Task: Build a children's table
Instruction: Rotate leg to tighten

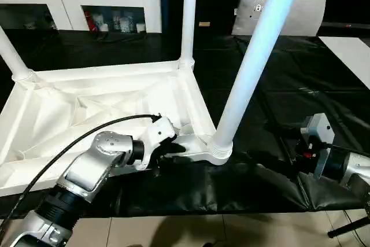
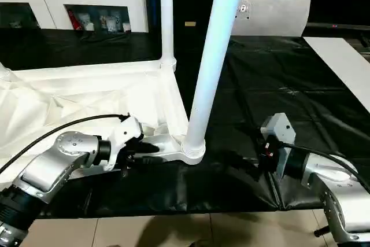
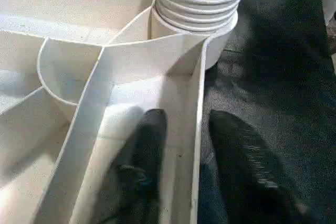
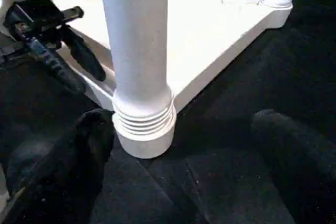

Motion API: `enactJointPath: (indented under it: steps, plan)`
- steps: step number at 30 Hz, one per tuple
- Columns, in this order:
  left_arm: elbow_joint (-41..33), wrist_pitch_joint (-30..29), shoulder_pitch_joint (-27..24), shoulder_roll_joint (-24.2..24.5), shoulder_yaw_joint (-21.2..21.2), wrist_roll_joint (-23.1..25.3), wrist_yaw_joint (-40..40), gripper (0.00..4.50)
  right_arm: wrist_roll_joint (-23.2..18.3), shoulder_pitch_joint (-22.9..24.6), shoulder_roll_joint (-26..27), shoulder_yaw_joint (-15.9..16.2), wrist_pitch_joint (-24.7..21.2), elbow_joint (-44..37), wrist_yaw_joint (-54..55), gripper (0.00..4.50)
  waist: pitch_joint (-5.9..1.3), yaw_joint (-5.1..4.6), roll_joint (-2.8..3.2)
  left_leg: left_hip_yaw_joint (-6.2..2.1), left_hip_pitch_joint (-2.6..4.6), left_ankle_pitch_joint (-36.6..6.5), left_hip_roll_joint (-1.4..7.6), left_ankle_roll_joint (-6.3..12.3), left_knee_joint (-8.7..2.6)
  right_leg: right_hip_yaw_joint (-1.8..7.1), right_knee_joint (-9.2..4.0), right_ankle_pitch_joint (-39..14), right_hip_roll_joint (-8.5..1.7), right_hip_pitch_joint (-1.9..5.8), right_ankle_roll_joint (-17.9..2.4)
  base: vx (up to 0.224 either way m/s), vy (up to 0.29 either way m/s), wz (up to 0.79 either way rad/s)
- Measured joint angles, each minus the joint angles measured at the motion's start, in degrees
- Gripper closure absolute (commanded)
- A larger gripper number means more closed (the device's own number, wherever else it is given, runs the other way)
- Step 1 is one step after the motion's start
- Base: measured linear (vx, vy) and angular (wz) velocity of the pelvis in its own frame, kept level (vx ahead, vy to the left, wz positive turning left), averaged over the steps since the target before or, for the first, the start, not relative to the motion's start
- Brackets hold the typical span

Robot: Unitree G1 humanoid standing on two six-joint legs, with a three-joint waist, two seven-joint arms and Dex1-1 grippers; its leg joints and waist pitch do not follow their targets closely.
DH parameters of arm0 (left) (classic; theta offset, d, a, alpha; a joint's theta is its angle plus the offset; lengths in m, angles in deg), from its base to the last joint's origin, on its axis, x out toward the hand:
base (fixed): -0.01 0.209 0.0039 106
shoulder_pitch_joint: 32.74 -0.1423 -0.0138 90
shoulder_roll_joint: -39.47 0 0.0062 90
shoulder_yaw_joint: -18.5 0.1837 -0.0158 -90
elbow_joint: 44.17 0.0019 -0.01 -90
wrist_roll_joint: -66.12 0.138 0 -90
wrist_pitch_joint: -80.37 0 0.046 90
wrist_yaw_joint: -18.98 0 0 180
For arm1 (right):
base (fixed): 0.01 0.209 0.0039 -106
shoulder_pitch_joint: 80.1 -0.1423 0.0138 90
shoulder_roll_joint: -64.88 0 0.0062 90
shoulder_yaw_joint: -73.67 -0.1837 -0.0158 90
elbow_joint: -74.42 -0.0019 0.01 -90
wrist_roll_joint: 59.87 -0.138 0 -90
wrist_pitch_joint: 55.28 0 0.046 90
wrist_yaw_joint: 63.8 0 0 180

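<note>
Three legs (image 1: 254,62) standing in the upturned tabletop (image 1: 87,114), fourth corner unseen; left hand (image 3: 184,182) closing on its rim, right hand (image 4: 178,161) hovering spread.

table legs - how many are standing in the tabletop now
3: near corner leg by the left gripper, far corner leg, far left leg. A fourth may be out of frame.

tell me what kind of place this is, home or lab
Probably an indoor room set up as a robot test space with home furnishings: a white glass-door cabinet holding small items, a grey cushion at the back, and black sheeting spread under the upturned tabletop.
</note>
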Motion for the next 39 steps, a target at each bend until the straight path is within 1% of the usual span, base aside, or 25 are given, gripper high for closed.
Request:
enactJointPath:
  steps: [4, 5, 6, 7, 9, 10, 11, 13, 14, 15, 16, 18, 21, 23, 24, 25, 27, 29, 32, 34, 35, 36, 38, 39]
  plan:
    - [0.43, 0.46, 0.11, 0.71, 0.51, 0.71, 0.43, 3.50, 0.01, 0.00, 0.05, 0.10, -0.07, -0.24, 0.00, 0.00, -0.23, -0.03, 0.37, -0.01, 0.08, -0.02, 0.00, -0.05, 0.00, 0.00, 0.02, -0.03, 0.00, 0.07, 0.06, 0.000, 0.000, 0.00]
    - [0.45, 0.58, 0.11, 0.80, 0.55, 1.10, 0.52, 3.61, 0.03, -0.01, 0.05, 0.10, -0.09, -0.24, 0.00, 0.00, -0.27, -0.03, 0.44, -0.02, 0.08, 0.00, 0.00, -0.06, 0.00, 0.00, 0.03, -0.13, 0.00, 0.07, 0.22, 0.000, 0.000, 0.00]
    - [0.47, 0.71, 0.11, 0.82, 0.63, 1.35, 0.61, 3.84, 0.04, -0.01, 0.05, 0.12, -0.09, -0.24, -0.01, 0.00, -0.30, -0.02, 0.49, -0.02, 0.08, 0.01, 0.00, -0.06, 0.00, 0.00, 0.03, -0.19, 0.00, 0.07, 0.32, 0.000, 0.000, 0.00]
    - [0.48, 0.83, 0.11, 0.89, 0.70, 1.59, 0.75, 3.84, 0.08, -0.07, 0.07, 0.19, -0.09, -0.23, -0.04, 0.00, -0.32, -0.03, 0.52, -0.02, 0.08, 0.02, 0.00, -0.06, 0.00, 0.00, 0.03, -0.20, 0.00, 0.07, 0.34, 0.000, 0.000, 0.00]
    - [0.49, 0.94, 0.27, 1.23, 1.01, 1.86, 1.14, 3.98, 0.15, -0.70, 0.16, 0.77, -0.09, 0.19, -0.11, 0.00, -0.35, -0.08, 0.56, -0.02, 0.09, 0.02, 0.00, -0.07, 0.00, -0.01, 0.04, -0.21, 0.00, 0.07, 0.35, 0.000, 0.000, 0.00]
    - [0.49, 0.98, 0.32, 1.29, 1.07, 2.08, 1.39, 4.13, 0.18, -1.10, 0.17, 1.11, -0.09, 0.48, -0.14, 0.00, -0.35, -0.10, 0.56, -0.02, 0.08, 0.02, 0.00, -0.07, 0.00, 0.00, 0.04, -0.20, 0.00, 0.08, 0.34, 0.000, 0.000, 0.00]
    - [0.49, 1.11, 0.42, 1.57, 1.21, 2.24, 1.70, 4.13, 0.23, -2.03, 0.30, 1.73, -0.07, 1.20, -0.29, 0.00, -0.35, -0.16, 0.56, -0.02, 0.09, 0.03, 0.00, -0.07, 0.00, -0.01, 0.04, -0.20, 0.00, 0.07, 0.34, 0.000, 0.000, 0.00]
    - [0.54, 1.24, 0.59, 1.63, 1.51, 2.37, 1.93, 4.33, 0.24, -2.94, 0.42, 2.30, -0.04, 1.59, -0.66, 0.00, -0.36, -0.11, 0.58, -0.02, 0.08, 0.02, 0.00, -0.07, 0.00, -0.01, 0.04, -0.20, 0.00, 0.08, 0.33, 0.000, 0.000, 0.00]
    - [0.87, 1.53, 0.85, 1.84, 1.72, 2.69, 2.42, 4.35, 0.32, -4.36, 0.95, 2.80, 0.11, 2.91, -1.45, 0.00, -0.36, -0.15, 0.58, -0.02, 0.08, 0.02, 0.00, -0.07, 0.00, -0.01, 0.04, -0.18, 0.00, 0.08, 0.31, 0.000, 0.000, 0.00]
    - [1.27, 1.75, 1.35, 1.93, 2.11, 2.80, 2.80, 4.36, 0.56, -5.28, 1.31, 3.10, 0.15, 3.88, -1.90, 0.18, -0.36, -0.16, 0.58, -0.02, 0.07, 0.03, 0.00, -0.06, 0.00, -0.01, 0.04, -0.14, 0.00, 0.07, 0.24, 0.000, 0.000, 0.00]
    - [1.54, 2.10, 1.48, 1.98, 2.25, 2.85, 3.04, 4.47, 0.64, -6.04, 1.57, 3.57, 0.25, 4.79, -2.53, 0.35, -0.37, -0.15, 0.59, -0.02, 0.07, 0.03, 0.00, -0.06, 0.00, -0.01, 0.04, -0.04, 0.00, 0.08, 0.07, 0.000, 0.000, 0.00]
    - [1.77, 2.75, 1.67, 2.04, 2.43, 3.13, 3.60, 4.47, 0.80, -7.21, 2.01, 4.61, 0.48, 6.47, -3.25, 0.35, -0.37, -0.11, 0.58, -0.02, 0.05, 0.02, 0.00, -0.06, 0.00, -0.02, 0.01, -0.02, 0.00, 0.08, 0.04, 0.000, 0.000, 0.00]
    - [2.19, 4.03, 2.13, 2.28, 2.91, 3.83, 4.56, 4.50, 1.42, -10.00, 2.70, 6.65, 1.31, 11.07, -5.65, 0.76, -0.37, -0.17, 0.53, -0.01, 0.04, 0.08, 0.00, 0.07, 0.00, -0.02, 0.02, -0.03, -0.01, 0.08, 0.05, 0.000, 0.000, 0.00]
    - [2.55, 5.27, 2.21, 2.36, 3.18, 4.14, 4.91, 4.50, 1.56, -11.75, 2.97, 7.91, 1.53, 13.35, -7.62, 0.93, -0.36, -0.09, 0.52, -0.02, 0.04, 0.13, 0.00, 0.15, 0.00, -0.03, 0.03, -0.03, -0.01, 0.07, 0.05, 0.000, 0.000, 0.00]
    - [2.57, 5.68, 2.19, 2.35, 3.22, 4.27, 5.07, 4.50, 1.56, -12.11, 2.99, 8.34, 1.63, 14.01, -8.25, 0.93, -0.37, -0.01, 0.51, -0.03, 0.04, 0.13, 0.01, 0.15, 0.00, -0.05, 0.03, -0.04, -0.01, 0.08, 0.06, 0.000, 0.000, 0.00]
    - [2.60, 6.17, 2.19, 2.35, 3.20, 4.32, 5.25, 4.50, 1.61, -12.56, 3.00, 8.87, 1.65, 14.71, -9.05, 1.04, -0.35, 0.01, 0.45, -0.03, 0.04, 0.13, 0.01, 0.15, -0.01, -0.05, 0.03, -0.04, -0.01, 0.08, 0.06, 0.000, 0.000, 0.00]
    - [3.02, 7.67, 1.99, 2.32, 3.07, 4.28, 5.87, 4.50, 2.05, -14.95, 3.57, 10.36, 1.87, 18.05, -11.75, 1.28, -0.33, -0.10, 0.42, -0.02, 0.03, 0.14, 0.00, 0.16, -0.01, -0.05, 0.03, -0.04, -0.02, 0.07, 0.06, 0.000, 0.000, 0.00]
    - [3.14, 8.24, 1.87, 2.33, 2.83, 4.15, 7.10, 4.50, 2.35, -17.35, 4.69, 10.99, 2.24, 21.12, -13.33, 1.33, -0.31, -0.06, 0.38, -0.02, 0.01, 0.14, 0.00, 0.15, -0.01, -0.06, 0.04, -0.03, -0.03, 0.05, 0.05, 0.000, 0.000, 0.00]
    - [3.07, 8.63, 1.85, 2.20, 3.00, 4.06, 7.98, 4.50, 2.65, -19.65, 5.86, 11.83, 2.95, 23.61, -15.33, 1.71, -0.30, 0.39, 0.37, -0.01, -0.02, 0.19, 0.00, 0.24, -0.01, -0.09, 0.04, -0.04, -0.07, 0.05, 0.05, 0.000, 0.000, 0.00]
    - [3.25, 8.68, 1.90, 2.06, 2.99, 4.08, 8.07, 4.50, 2.70, -20.69, 6.32, 12.46, 3.15, 25.17, -16.58, 1.78, -0.30, 0.37, 0.35, 0.03, -0.02, 0.20, -0.02, 0.27, -0.01, -0.09, 0.04, -0.04, -0.11, 0.05, 0.05, 0.000, 0.000, 0.00]
    - [3.59, 8.74, 2.03, 1.89, 2.95, 4.10, 8.21, 4.50, 2.71, -21.38, 6.53, 12.78, 3.15, 26.23, -17.47, 1.90, -0.29, 0.35, 0.34, 0.04, -0.01, 0.20, -0.04, 0.27, -0.01, -0.09, 0.04, -0.04, -0.14, 0.05, 0.05, 0.000, 0.000, 0.00]
    - [3.81, 8.80, 2.09, 1.70, 2.90, 4.17, 8.30, 4.50, 2.71, -21.83, 6.72, 13.00, 3.16, 26.93, -18.00, 1.90, -0.29, 0.35, 0.35, 0.08, 0.00, 0.21, -0.04, 0.28, -0.01, -0.09, 0.05, -0.04, -0.17, 0.06, 0.05, 0.000, 0.000, 0.00]
    - [4.37, 8.93, 2.32, 1.19, 2.77, 4.38, 8.51, 4.50, 2.74, -22.91, 7.03, 13.46, 3.16, 28.76, -19.09, 2.18, -0.30, 0.41, 0.35, 0.12, 0.02, 0.22, -0.04, 0.28, 0.00, -0.09, 0.08, -0.04, -0.22, 0.07, 0.05, 0.000, 0.000, 0.00]
    - [4.51, 8.97, 2.38, 0.92, 2.75, 4.40, 8.52, 4.50, 2.84, -23.23, 7.12, 13.50, 3.24, 29.39, -19.67, 2.20, -0.30, 0.42, 0.35, 0.14, 0.02, 0.22, -0.04, 0.28, -0.01, -0.09, 0.08, -0.04, -0.24, 0.07, 0.05, 0.000, 0.000, 0.00]
